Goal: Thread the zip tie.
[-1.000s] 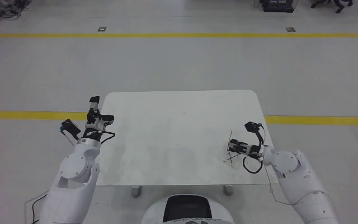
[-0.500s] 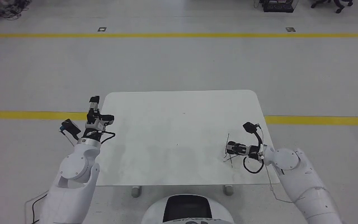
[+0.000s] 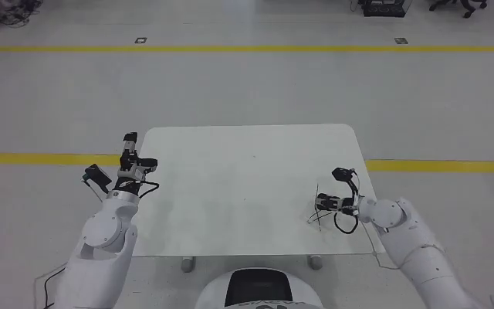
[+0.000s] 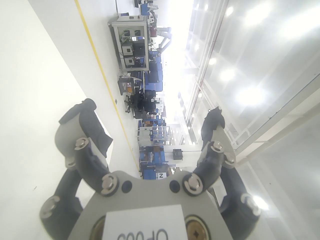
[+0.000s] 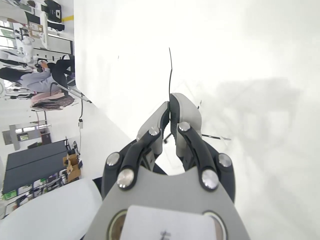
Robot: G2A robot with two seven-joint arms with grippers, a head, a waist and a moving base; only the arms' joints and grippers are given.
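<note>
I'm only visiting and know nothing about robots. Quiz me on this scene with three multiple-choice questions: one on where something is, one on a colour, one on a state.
1. Where over the table is the right gripper?
A. its middle
B. near its right edge
C. its far left corner

2. What colour is the zip tie in that gripper?
A. black
B. yellow
C. red

3. How does the left gripper stand?
A. shut on a zip tie
B. shut on nothing
C. open and empty

Answers:
1 B: the top view shows it close to the table's right edge.
2 A: the right wrist view shows a thin black strip sticking out from between the shut jaws.
3 C: the left wrist view shows its jaws wide apart with nothing between them.
</note>
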